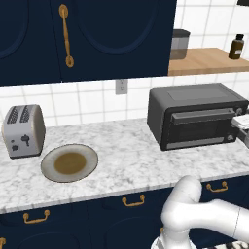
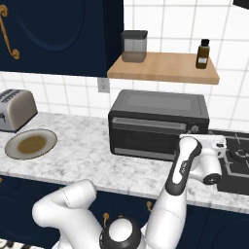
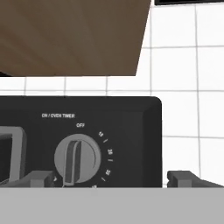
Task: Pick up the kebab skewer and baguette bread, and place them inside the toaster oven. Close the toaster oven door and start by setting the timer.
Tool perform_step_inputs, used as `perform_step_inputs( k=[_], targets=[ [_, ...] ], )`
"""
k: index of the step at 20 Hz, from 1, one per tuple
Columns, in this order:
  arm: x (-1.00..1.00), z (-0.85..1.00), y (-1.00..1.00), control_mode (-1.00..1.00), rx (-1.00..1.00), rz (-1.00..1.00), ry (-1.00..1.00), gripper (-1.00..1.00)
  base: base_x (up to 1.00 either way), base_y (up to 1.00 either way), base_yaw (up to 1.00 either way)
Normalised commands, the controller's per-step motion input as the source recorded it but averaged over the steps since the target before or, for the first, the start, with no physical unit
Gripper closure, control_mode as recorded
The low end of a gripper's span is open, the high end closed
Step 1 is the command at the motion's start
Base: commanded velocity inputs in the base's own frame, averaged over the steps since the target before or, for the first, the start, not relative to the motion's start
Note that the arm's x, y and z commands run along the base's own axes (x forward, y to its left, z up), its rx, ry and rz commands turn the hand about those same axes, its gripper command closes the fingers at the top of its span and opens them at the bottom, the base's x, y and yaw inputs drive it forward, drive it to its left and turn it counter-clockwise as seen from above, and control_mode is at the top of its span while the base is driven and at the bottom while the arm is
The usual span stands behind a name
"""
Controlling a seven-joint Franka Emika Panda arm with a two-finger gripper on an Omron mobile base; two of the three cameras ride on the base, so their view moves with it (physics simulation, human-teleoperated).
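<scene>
Marble counter (image 1: pixel 131 160), toaster oven (image 1: pixel 194 114) shut, contents seemingly hidden, claw (image 3: pixel 109 177) spread wide

Toaster oven (image 1: pixel 197 115) on counter (image 1: pixel 126 160) beneath shelf (image 2: pixel 163 66), door (image 1: pixel 202 127) shut, timer knob (image 3: pixel 76 159) at its right end; plate (image 1: pixel 69 162) well left, before toaster (image 1: pixel 23 131); jar (image 2: pixel 133 46) and bottle (image 2: pixel 203 54) on shelf.

Claw (image 3: pixel 113 177) level, jaws wide apart
</scene>
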Motion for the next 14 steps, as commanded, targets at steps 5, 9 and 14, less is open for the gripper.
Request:
perform_step_inputs(
  k=[5, 9, 14],
  targets=[
    [0.06, 0.10, -0.06, -1.00, 0.00, 0.00, -0.05, -1.00, 0.00, 0.00, 0.00],
    [0.00, 0.22, -0.08, -1.00, 0.00, 0.00, -0.09, -1.00, 0.00, 0.00, 0.00],
    [0.00, 0.25, -0.14, -1.00, 0.00, -0.01, -0.06, -1.00, 0.00, 0.00, 0.00]
  ],
)
